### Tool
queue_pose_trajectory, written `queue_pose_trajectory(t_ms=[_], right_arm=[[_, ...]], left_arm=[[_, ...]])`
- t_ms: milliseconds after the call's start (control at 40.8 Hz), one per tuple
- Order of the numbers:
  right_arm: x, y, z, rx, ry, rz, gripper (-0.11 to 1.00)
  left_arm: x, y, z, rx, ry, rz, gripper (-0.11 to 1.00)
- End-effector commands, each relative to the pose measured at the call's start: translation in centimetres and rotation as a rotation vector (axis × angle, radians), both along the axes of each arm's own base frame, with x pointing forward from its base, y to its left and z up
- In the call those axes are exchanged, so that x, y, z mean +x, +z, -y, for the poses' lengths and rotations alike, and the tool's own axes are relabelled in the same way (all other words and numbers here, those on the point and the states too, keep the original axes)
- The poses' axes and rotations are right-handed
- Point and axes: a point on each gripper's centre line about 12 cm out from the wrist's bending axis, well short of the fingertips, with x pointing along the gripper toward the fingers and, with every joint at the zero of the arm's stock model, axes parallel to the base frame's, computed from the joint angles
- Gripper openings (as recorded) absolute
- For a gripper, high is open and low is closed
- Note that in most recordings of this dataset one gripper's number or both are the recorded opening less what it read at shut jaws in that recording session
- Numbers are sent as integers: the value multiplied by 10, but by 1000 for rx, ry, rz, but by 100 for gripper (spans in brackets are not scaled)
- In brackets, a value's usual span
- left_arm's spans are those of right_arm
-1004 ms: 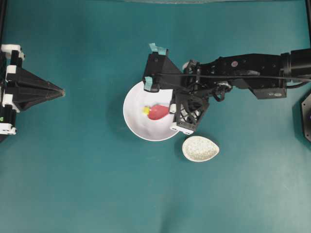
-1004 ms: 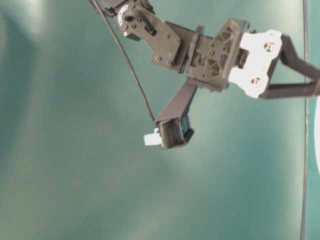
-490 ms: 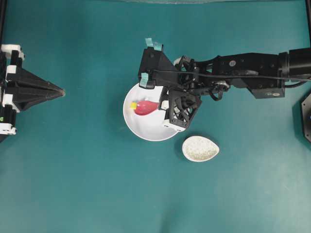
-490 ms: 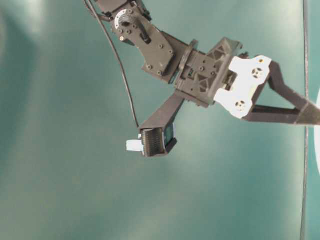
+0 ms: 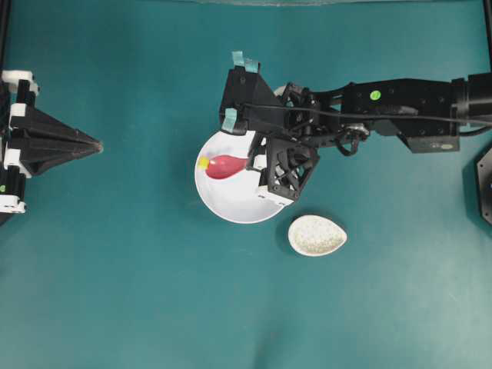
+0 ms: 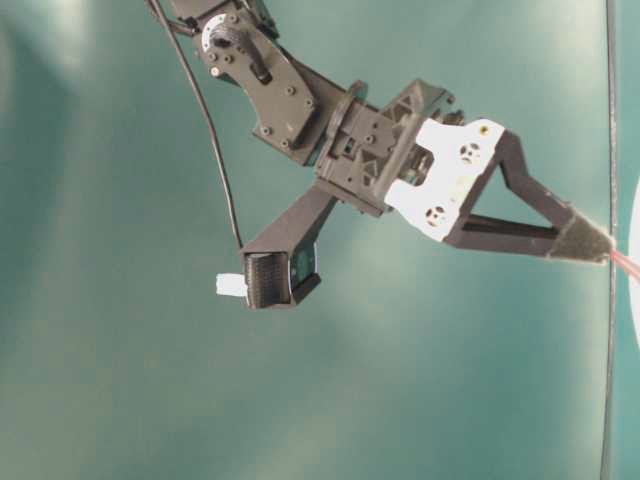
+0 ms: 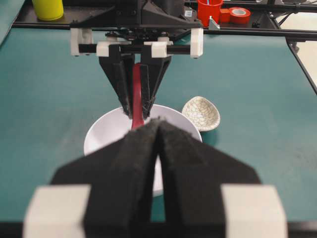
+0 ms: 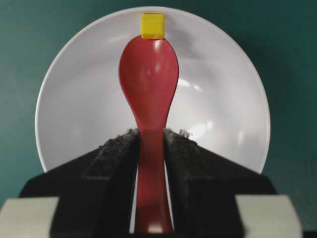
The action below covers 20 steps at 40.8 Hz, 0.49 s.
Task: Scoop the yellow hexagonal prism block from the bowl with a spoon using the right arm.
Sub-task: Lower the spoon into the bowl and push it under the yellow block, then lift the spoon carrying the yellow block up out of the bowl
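The white bowl (image 5: 231, 201) sits mid-table. My right gripper (image 5: 247, 161) is shut on the handle of the pink-red spoon (image 5: 225, 165), whose scoop lies low inside the bowl, pointing left. In the right wrist view the gripper (image 8: 151, 136) clamps the spoon (image 8: 148, 79) over the bowl (image 8: 218, 99). The yellow hexagonal prism block (image 8: 152, 25) rests against the spoon's tip, up the bowl's far wall near the rim, outside the scoop. From overhead the block (image 5: 203, 162) is at the bowl's left edge. My left gripper (image 5: 98, 144) is shut and empty at the far left.
A speckled oval spoon rest (image 5: 317, 234) lies just right of and below the bowl. In the left wrist view a yellow cup (image 7: 48, 8), a red container (image 7: 209, 10) and a red tape roll (image 7: 240, 14) stand beyond the table's far edge.
My right gripper has swept the spoon leftward across the bowl, pushing the yellow block ahead of its tip from the middle to the left wall. The left arm has not moved.
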Motion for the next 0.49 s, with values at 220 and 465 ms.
queue_pose_trajectory(t_ms=[220,465], right_arm=[[2,22,0,-9,3,61,23],[4,22,0,-12,1,79,23]], left_arm=[[2,8,0,2,-1,20,-1],[2,8,0,0,1,20,-1]])
